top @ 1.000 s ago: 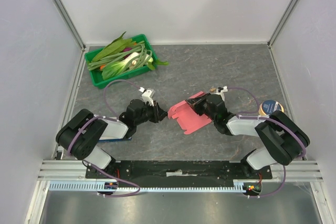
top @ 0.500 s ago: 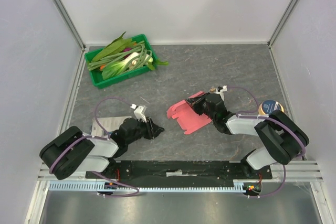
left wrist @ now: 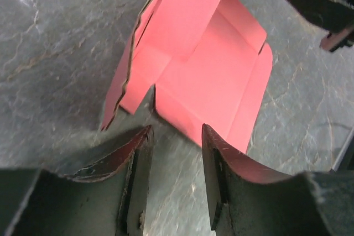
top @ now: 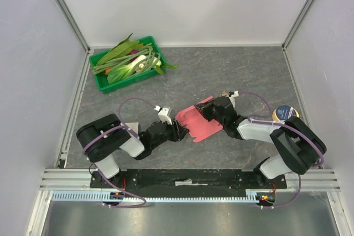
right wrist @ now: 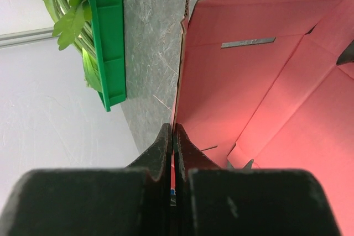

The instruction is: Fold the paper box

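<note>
Top external: left arm (top: 130, 143) low beside box (top: 202, 125)

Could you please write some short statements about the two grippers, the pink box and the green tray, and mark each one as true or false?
1. The right gripper is shut on an edge of the paper box. True.
2. The left gripper is shut on the paper box. False: its fingers are open, and the box lies just ahead of them.
3. The green tray holds long green vegetables. True.
4. The paper box lies inside the green tray. False: it is on the table, well apart from the tray, between the two grippers.
</note>
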Robot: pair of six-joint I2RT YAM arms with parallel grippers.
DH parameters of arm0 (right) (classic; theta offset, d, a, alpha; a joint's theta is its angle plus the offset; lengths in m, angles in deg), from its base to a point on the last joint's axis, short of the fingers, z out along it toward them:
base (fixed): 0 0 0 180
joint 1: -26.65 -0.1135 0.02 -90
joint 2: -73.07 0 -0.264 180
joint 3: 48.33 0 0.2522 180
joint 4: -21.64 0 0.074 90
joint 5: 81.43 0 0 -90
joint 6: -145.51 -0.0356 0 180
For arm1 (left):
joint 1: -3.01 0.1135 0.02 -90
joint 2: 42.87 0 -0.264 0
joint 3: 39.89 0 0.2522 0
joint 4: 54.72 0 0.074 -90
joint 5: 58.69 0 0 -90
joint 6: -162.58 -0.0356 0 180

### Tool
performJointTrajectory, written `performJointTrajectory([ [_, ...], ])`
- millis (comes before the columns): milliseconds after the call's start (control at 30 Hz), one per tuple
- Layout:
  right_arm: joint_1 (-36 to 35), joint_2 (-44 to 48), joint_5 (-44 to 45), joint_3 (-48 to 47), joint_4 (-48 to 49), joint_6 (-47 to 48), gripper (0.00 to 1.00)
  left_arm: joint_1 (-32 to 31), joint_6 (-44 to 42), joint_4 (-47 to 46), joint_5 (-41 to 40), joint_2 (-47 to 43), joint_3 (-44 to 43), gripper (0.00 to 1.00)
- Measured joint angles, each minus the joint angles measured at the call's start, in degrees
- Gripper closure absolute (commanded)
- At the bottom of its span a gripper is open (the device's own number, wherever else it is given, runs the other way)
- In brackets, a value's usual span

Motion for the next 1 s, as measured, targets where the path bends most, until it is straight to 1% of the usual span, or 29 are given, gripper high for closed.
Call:
performJointTrajectory([
  [67, -0.1, 0.2, 0.3, -0.2, -0.6, -0.4, 1.0, -0.8, 0.3, 0.0, -2.5, 1.6, -1.9, 0.53],
  [200, -0.5, 1.2, 0.9, -0.3, -2.6, -1.0, 1.0, -4.2, 2.0, 6.4, -12.6, 1.7, -6.1, 0.5],
  [267, -0.7, 1.8, 1.2, -0.3, -3.5, -1.1, 1.0, -5.8, 3.3, 9.5, -16.6, 1.5, -7.4, 0.47],
  [300, -0.9, 1.9, 1.4, -0.3, -3.8, -1.3, 1.0, -6.8, 4.3, 11.3, -19.0, 1.1, -8.0, 0.43],
  [367, -0.9, 2.0, 1.6, -0.5, -4.4, -1.5, 1.0, -8.7, 6.7, 15.4, -23.4, -0.3, -8.8, 0.39],
  [400, -1.0, 2.0, 1.7, -0.7, -4.7, -1.6, 1.0, -9.5, 8.4, 17.4, -25.5, -0.9, -9.0, 0.36],
  [500, -1.1, 2.0, 2.0, -0.9, -5.1, -1.9, 1.0, -10.6, 14.5, 23.4, -29.8, -3.0, -10.1, 0.31],
  [567, -1.4, 2.0, 2.3, -1.0, -5.6, -2.1, 1.0, -10.6, 17.9, 26.8, -31.6, -3.6, -11.0, 0.31],
  [700, -1.7, 2.0, 2.6, -1.1, -5.8, -2.6, 1.0, -10.6, 21.3, 30.3, -33.2, -3.4, -12.9, 0.32],
  [967, -2.1, 2.5, 3.2, -1.3, -7.0, -3.1, 1.0, -10.6, 27.5, 30.7, -34.3, -1.8, -14.3, 0.33],
  [1000, -2.1, 2.6, 3.3, -1.3, -7.1, -3.2, 1.0, -10.6, 28.1, 30.3, -34.4, -1.6, -14.3, 0.35],
])
